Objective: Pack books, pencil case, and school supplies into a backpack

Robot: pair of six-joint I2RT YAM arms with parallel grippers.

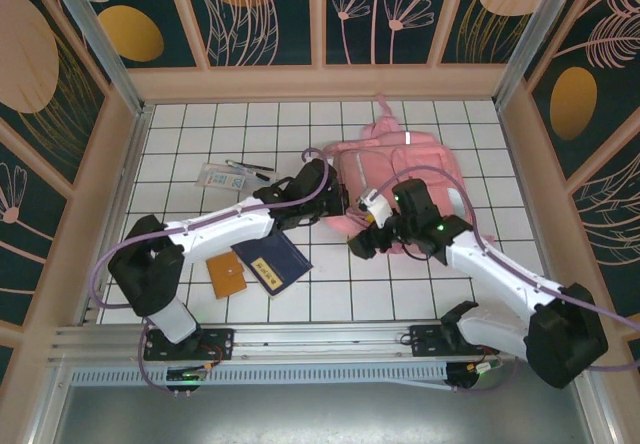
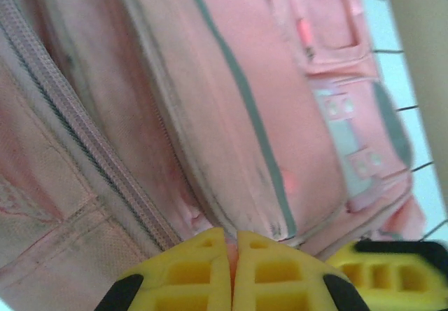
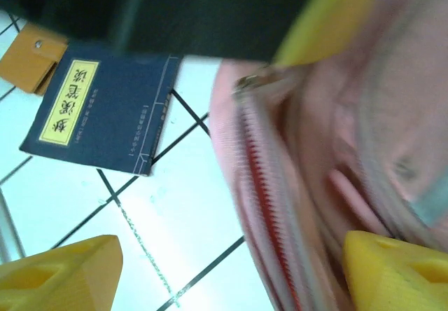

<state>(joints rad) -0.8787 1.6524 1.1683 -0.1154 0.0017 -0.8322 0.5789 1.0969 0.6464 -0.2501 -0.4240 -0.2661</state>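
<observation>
The pink backpack [image 1: 405, 169] lies at the back right of the tiled floor. My left gripper [image 1: 335, 201] is at its left edge, shut on a fold of its pink fabric [image 2: 233, 237] beside the zipper. My right gripper [image 1: 368, 232] stands open at the backpack's near left edge, with the zipper rim [image 3: 262, 206] between its yellow fingers [image 3: 66, 269]. The navy-blue book [image 1: 272, 261] with its yellow label and the orange-brown notebook [image 1: 226, 276] lie flat to the left. The clear pencil case [image 1: 222, 177] and the loose dark pens [image 1: 250, 167] lie further back.
White tiled floor [image 1: 200, 134] with wooden walls all round and a metal rail [image 1: 300, 336] at the near edge. In the right wrist view the book [image 3: 105, 108] and the notebook [image 3: 28, 55] lie just left of the backpack [image 3: 329, 136].
</observation>
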